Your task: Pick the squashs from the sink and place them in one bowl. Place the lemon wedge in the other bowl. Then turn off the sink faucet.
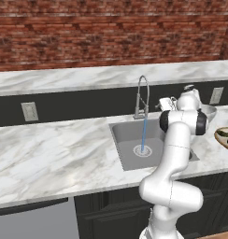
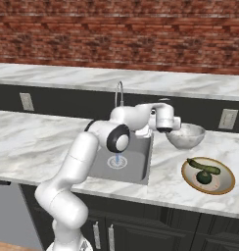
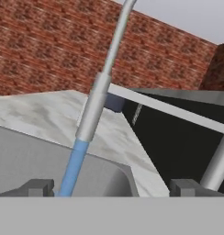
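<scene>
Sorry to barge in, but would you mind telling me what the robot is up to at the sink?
Both squashes lie in the tan bowl. The sink looks emptied, but water is running from the faucet. The gripper, empty, is beside the faucet near the grey-white bowl, probably about to shut it off.

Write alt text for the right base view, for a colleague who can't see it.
The white arm's gripper hangs between the chrome gooseneck faucet and the silvery grey-white bowl, while blue water runs into the grey steel sink. The slim zucchini and round dark-green squash lie in the shallow tan bowl.
</scene>
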